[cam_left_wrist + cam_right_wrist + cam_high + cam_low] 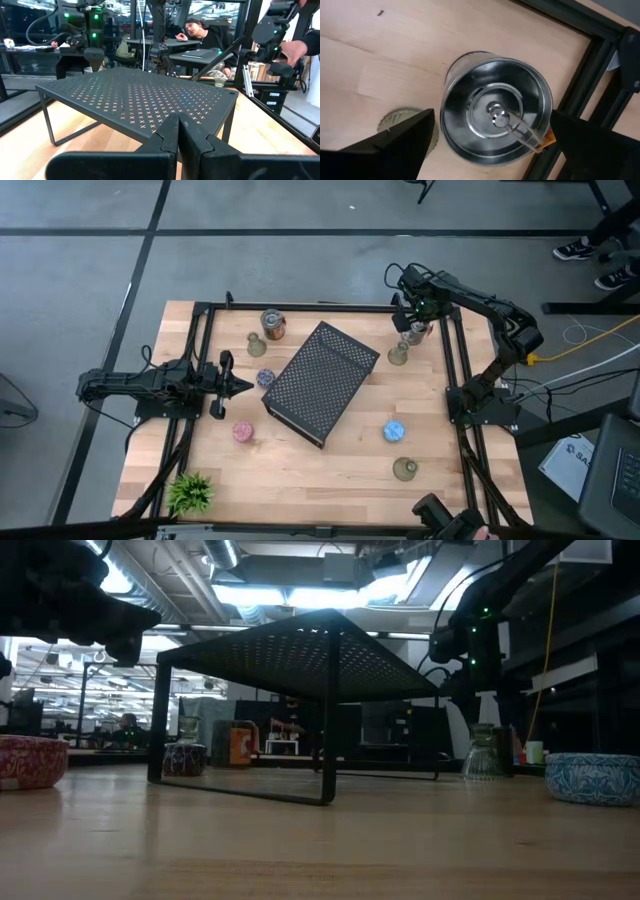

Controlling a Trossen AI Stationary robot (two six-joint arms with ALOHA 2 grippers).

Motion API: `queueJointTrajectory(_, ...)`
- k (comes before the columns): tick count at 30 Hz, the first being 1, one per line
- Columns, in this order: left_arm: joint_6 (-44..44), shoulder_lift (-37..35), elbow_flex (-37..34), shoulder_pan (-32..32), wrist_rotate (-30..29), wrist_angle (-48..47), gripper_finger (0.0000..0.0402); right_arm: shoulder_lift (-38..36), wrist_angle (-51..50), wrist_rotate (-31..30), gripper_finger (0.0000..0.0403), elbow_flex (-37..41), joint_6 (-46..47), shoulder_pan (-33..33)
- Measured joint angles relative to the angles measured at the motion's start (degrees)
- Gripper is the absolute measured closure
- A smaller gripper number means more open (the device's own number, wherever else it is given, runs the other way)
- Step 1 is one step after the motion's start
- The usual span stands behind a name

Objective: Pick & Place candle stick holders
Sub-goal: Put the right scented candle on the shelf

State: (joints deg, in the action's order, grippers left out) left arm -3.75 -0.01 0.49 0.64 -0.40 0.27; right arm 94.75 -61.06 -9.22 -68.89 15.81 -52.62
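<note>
Silver can-like candle holder (495, 117) standing upright on worktop (350, 470) at far right corner, beside black frame rail (592, 75); shiny open top showing round centre post. Olive-green glassy holder (402, 120) sitting just beside it. Right gripper (492, 135) hanging directly above silver holder, fingers spread wide, one on each side, not gripping. Left gripper (179, 135) waiting at left side, clenched on nothing, pointing at black perforated stand (320, 380) mid-worktop.
</note>
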Motion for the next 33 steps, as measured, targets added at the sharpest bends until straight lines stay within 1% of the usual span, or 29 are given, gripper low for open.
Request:
queueJointTrajectory(7,0.0,0.0,0.0,0.0,0.0,0.0,0.0400,1.1,0.8,-1.9,0.0003,-0.1,-0.2,-0.3)
queueJointTrajectory(22,0.0,0.0,0.0,0.0,0.0,0.0,0.0400,0.1,-1.2,-0.9,0.0003,0.1,-0.1,0.1)
queueJointTrajectory(33,0.0,0.0,0.0,0.0,0.0,0.0,0.0400,0.1,-0.8,-2.2,0.0003,0.1,-5.8,-0.2)
